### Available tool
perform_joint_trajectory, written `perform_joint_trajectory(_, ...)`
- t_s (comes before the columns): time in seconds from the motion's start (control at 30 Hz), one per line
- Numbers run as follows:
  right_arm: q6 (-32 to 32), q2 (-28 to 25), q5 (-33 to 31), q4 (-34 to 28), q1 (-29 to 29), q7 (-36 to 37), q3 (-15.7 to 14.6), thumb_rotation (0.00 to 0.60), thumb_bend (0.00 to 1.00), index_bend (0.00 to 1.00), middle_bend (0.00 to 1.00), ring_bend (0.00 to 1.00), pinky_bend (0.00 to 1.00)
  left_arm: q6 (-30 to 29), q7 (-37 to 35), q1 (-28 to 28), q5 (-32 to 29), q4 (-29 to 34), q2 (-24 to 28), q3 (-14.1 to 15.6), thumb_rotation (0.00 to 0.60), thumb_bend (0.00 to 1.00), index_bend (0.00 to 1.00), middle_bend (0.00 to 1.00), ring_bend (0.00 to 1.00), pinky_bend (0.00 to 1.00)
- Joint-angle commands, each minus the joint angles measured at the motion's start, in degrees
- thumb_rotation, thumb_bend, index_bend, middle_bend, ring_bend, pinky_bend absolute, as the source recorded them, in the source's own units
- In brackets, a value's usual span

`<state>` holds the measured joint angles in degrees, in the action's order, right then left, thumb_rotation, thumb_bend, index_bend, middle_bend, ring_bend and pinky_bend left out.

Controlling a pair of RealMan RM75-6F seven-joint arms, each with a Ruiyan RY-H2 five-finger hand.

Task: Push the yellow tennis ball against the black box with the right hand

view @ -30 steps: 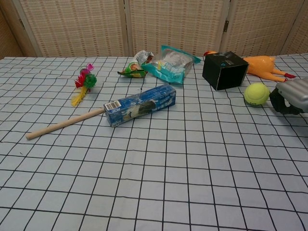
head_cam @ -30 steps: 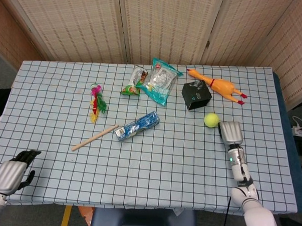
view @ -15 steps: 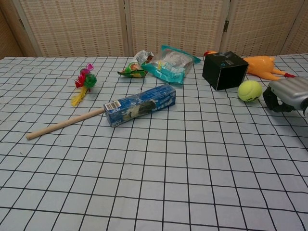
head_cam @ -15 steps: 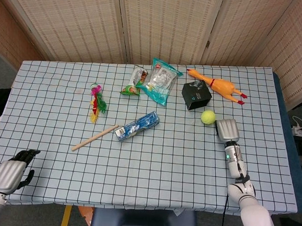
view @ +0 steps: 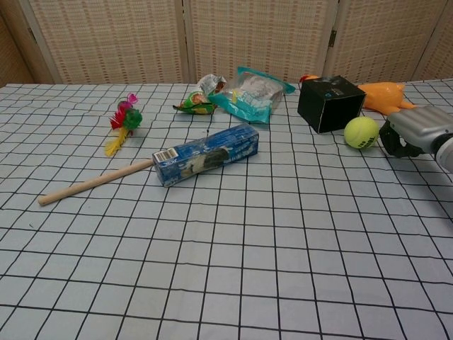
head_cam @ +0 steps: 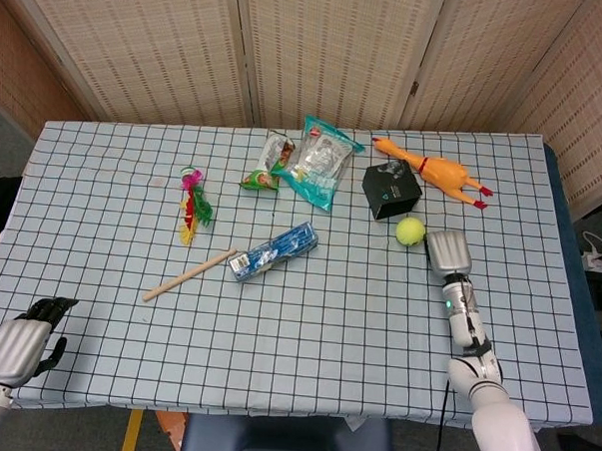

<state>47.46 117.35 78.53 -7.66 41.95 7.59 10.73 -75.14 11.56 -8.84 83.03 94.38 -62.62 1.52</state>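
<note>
Since a second ago, the yellow tennis ball [head_cam: 411, 230] has been nudged left toward the black box [head_cam: 390, 190] in the head view, right hand [head_cam: 447, 253] just beside it, fingers curled in, nothing held. Left hand [head_cam: 21, 341] is seen curled at the near-left edge. Chest view: ball just right of the box, maybe not quite touching.

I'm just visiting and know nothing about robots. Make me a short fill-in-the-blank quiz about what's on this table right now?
1. The right robot hand sits beside a yellow tennis ____.
2. The tennis ball lies close to a box coloured ____.
3. Behind the box lies a rubber ____ toy.
4. The blue packet lies next to a wooden ____.

Missing words: ball; black; chicken; stick
</note>
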Motion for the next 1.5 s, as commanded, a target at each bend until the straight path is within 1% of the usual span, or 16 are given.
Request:
perform_joint_trajectory(0.03,-0.48,0.03,-0.21,0.17,0.31,-0.12,0.17,0.6,0.97,1.0,0.85,0.72,1.0,0.12,0.04,-0.05,-0.18,-0.08,-0.06,-0.05,0.6,0.52,0.18,0.18,0.16,0.46)
perform_joint_trajectory(0.23,-0.11,0.23,0.01,-0.27,0.21,0.83,-0.1,0.6,0.97,1.0,0.85,0.71,1.0,0.65,0.38,-0.23,-0.9,-0.15,-0.17,-0.21,0.6,0.52,0.18,0.18,0.16,0.46)
perform_joint_trajectory(0.5,2.93,0.52,1.0,-1.77,-0.32,2.15,-0.98,0.6,0.97,1.0,0.85,0.71,1.0,0.33,0.72,-0.18,-0.45,0.29,-0.14,-0.07,0.6,0.52,0.18,0.18,0.16,0.46)
perform_joint_trajectory(0.93,2.74,1.76,1.39,-2.68,-0.83,3.02,-1.59,0.6,0.97,1.0,0.85,0.71,1.0,0.34,0.62,-0.26,-0.59,-0.04,-0.24,-0.19,0.6,0.52,0.18,0.18,0.16,0.46)
perform_joint_trajectory(1.23,3.89,3.09,2.3,-3.43,-1.05,4.13,-2.46,0.6,0.97,1.0,0.85,0.71,1.0,0.36,0.98,-0.31,-0.58,0.05,-0.33,-0.16,0.6,0.52,0.18,0.18,0.16,0.46)
perform_joint_trajectory(1.5,4.82,3.56,2.21,-3.27,0.2,3.87,-2.06,0.6,0.97,1.0,0.85,0.71,1.0,0.79,0.78,-0.47,-0.73,-0.14,-0.39,-0.11,0.6,0.52,0.18,0.18,0.16,0.46)
